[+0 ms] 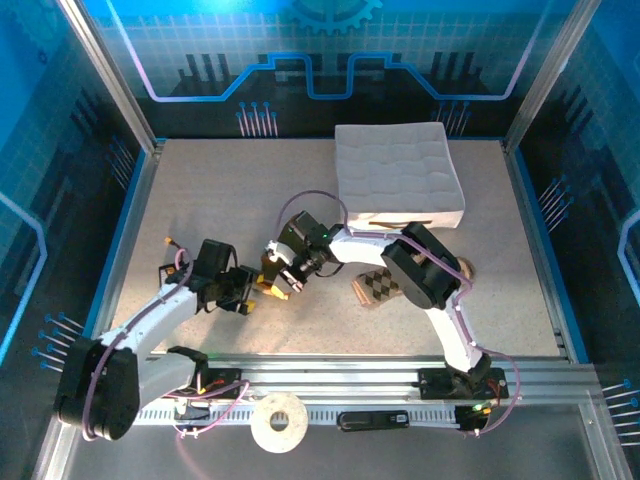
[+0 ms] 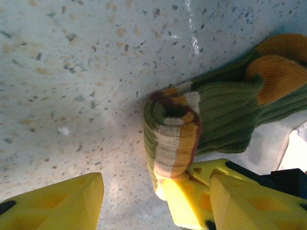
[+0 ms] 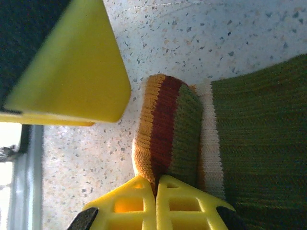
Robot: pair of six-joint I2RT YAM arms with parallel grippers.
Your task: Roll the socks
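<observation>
Two grippers, top view: the left gripper (image 1: 258, 296) and the right gripper (image 1: 288, 282) meet tip to tip on the speckled table (image 1: 200, 200), a little toward 7 o'clock of its centre.
top view, argyle sock (image 1: 374, 288): lies flat at 3 o'clock of the grippers, partly under the right arm.
top view, white quilted box (image 1: 398, 172): at 1 o'clock, near the far edge.
top view, tape roll (image 1: 280, 422): on the near rail, at 6 o'clock.
left wrist view, olive-green sock (image 2: 172, 139): its striped cuff end is rolled up at the centre, and the unrolled ribbed part runs off toward 3 o'clock. Orange patches show at 2 o'clock.
left wrist view, left gripper (image 2: 156, 184): the yellow fingers (image 2: 57, 206) stand apart at 7 and 5 o'clock, gripping nothing, with the roll between and ahead of them.
right wrist view, olive-green sock (image 3: 168, 129): the roll lies at the centre, with green fabric spreading to 3 o'clock.
right wrist view, right gripper (image 3: 156, 187): at 6 o'clock, fingers pressed together, tips touching the roll's end. I cannot tell if any fabric is pinched.
right wrist view, left finger (image 3: 72, 62): at 10 o'clock, just beside the roll and not touching it.
</observation>
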